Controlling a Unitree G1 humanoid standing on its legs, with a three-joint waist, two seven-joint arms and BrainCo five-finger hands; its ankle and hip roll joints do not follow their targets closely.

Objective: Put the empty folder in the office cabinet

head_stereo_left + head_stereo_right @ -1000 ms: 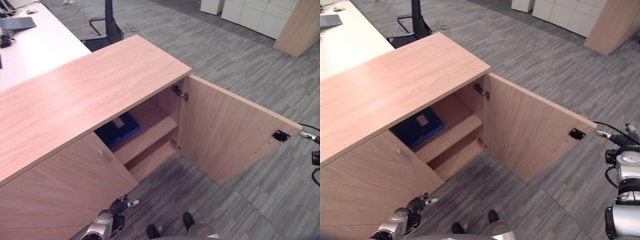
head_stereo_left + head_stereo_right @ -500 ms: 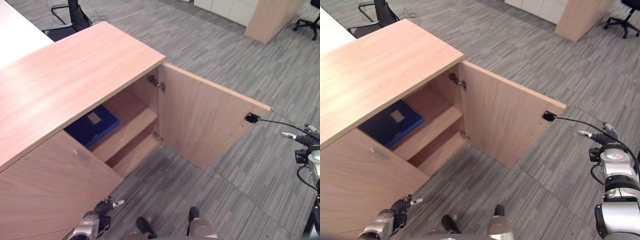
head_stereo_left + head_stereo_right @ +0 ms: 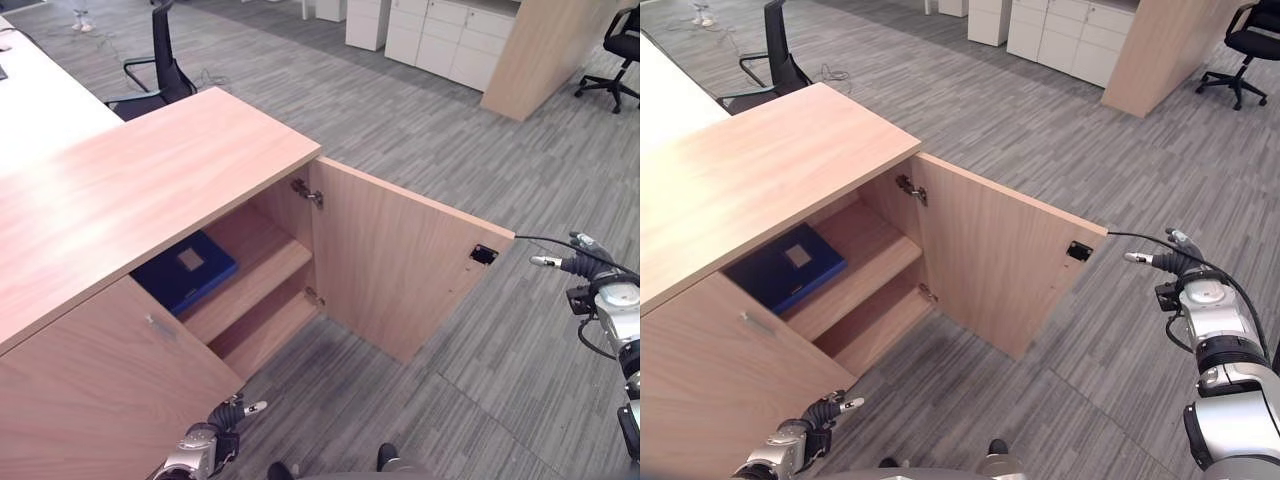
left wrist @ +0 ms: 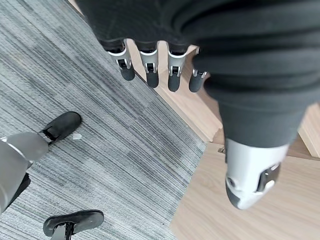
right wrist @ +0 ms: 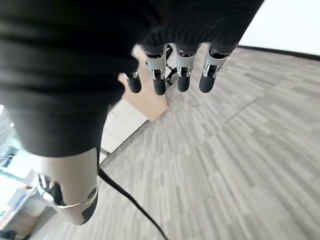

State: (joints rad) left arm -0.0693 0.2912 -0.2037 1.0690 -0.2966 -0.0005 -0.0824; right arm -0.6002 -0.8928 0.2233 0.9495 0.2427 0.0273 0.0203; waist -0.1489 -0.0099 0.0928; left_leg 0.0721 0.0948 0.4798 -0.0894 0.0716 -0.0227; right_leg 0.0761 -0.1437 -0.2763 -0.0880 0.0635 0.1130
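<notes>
Blue folder lies flat on upper shelf inside wooden cabinet, door wide open. Left hand low near cabinet front, right hand beyond door edge; both relaxed, fingers straight, holding nothing.

Blue folder; light wood-grain cabinet; grey striped carpet.

1. The left hand hangs low on the robot's left side, fingers straight and relaxed, holding nothing.
2. The right hand is raised on the right side, fingers extended, thumb apart, empty.
</notes>
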